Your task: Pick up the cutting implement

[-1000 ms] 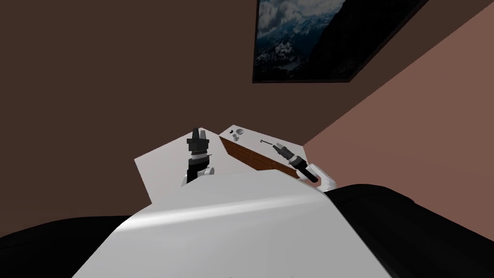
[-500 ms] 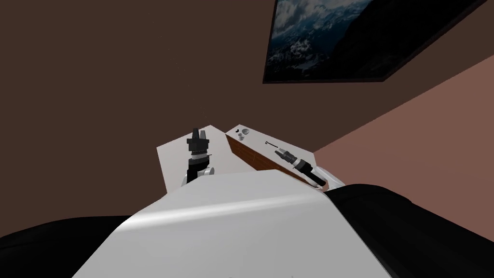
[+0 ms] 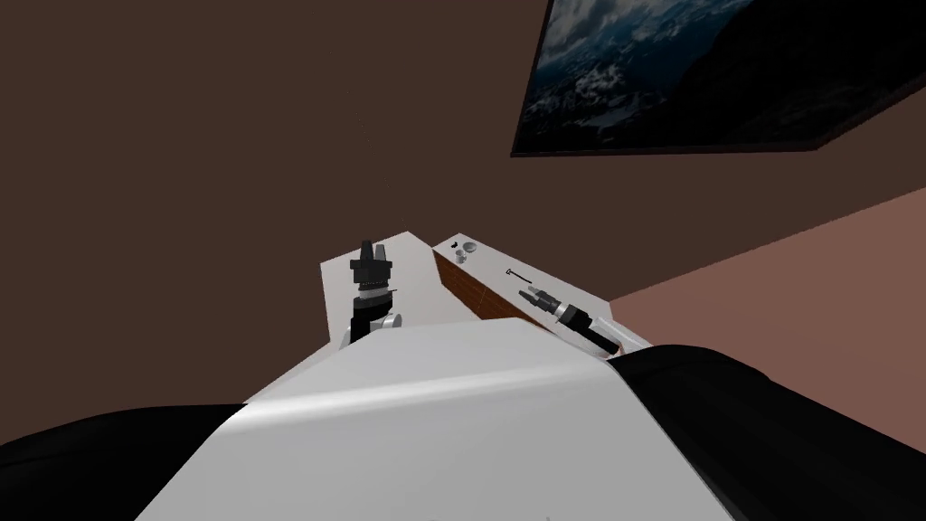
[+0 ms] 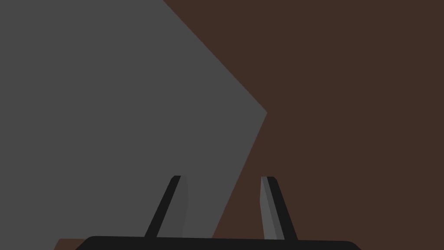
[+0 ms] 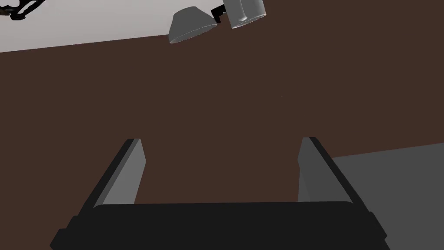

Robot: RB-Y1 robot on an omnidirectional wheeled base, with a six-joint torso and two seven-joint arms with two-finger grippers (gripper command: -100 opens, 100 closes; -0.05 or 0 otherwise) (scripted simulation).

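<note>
1. Cutting tool [image 3: 516, 272]: thin, dark and very small, lying flat on the white top of the counter [image 3: 493, 260]. In the right wrist view its end [image 5: 19, 9] shows looped outlines, so probably scissors, though I can't tell for sure.
2. Handling, as a judgement: light, stiff and flat-lying, with little height for the jaws to catch. It is likely slippery against thin blades and could skid or pivot if pinched off-centre. The best hold looks to be across the narrow middle near the pivot, not on the loops, coming from above with the fingers either side.
3. Right gripper [image 3: 530, 291]: jaws spread wide with nothing between them, also seen in the right wrist view [image 5: 220, 139].
4. Tool vs right jaws: the tool is near, just ahead of the fingertips, but apart from them. It sits off to one side of the jaw line, not between the fingers. The gripper needs to re-aim before closing.
5. A bowl [image 5: 190, 28] and a cup [image 5: 245, 11] sit further along the counter, apart from the tool.
6. Left gripper [image 3: 373, 246]: raised away from the counter. Its jaws [image 4: 221, 177] stand apart with a narrower gap and hold nothing.
</note>
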